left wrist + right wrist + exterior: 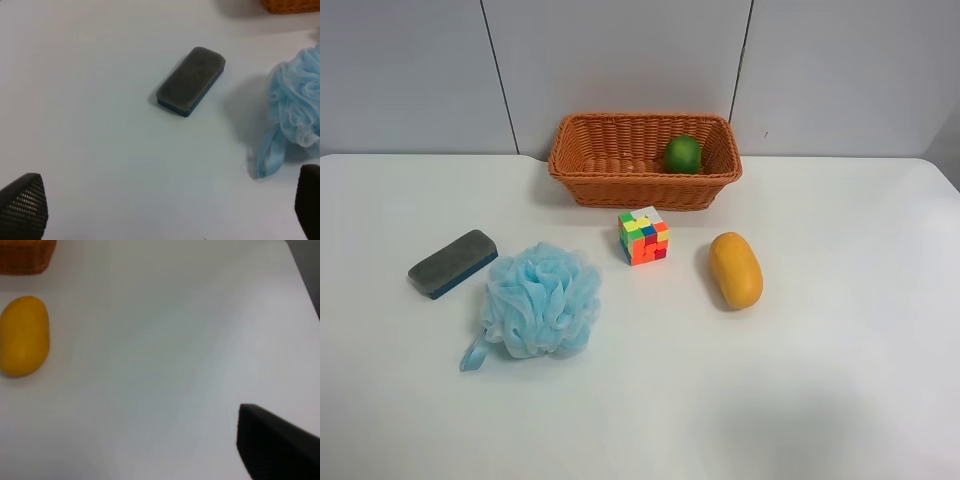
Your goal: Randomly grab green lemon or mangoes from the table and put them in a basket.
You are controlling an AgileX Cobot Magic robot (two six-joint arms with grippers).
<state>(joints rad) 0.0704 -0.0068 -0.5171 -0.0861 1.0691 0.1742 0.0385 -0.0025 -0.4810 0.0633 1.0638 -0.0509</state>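
Observation:
The green lemon (683, 154) lies inside the orange-brown wicker basket (590, 160) at the back of the white table (840, 380). The orange-yellow mango (736, 269) lies on the table in front of the basket's right end. It also shows in the right wrist view (23, 335), far from my right gripper, of which only one dark finger (272, 442) shows, off to the side with nothing in it. My left gripper (165, 200) is open and empty above bare table, its fingertips (22, 205) wide apart. Neither arm shows in the exterior high view.
A multicoloured puzzle cube (643, 236) stands just in front of the basket. A light-blue bath pouf (540, 300) and a grey-and-blue eraser (452, 263) lie on the left. The eraser (191, 81) and pouf (297, 115) also show in the left wrist view.

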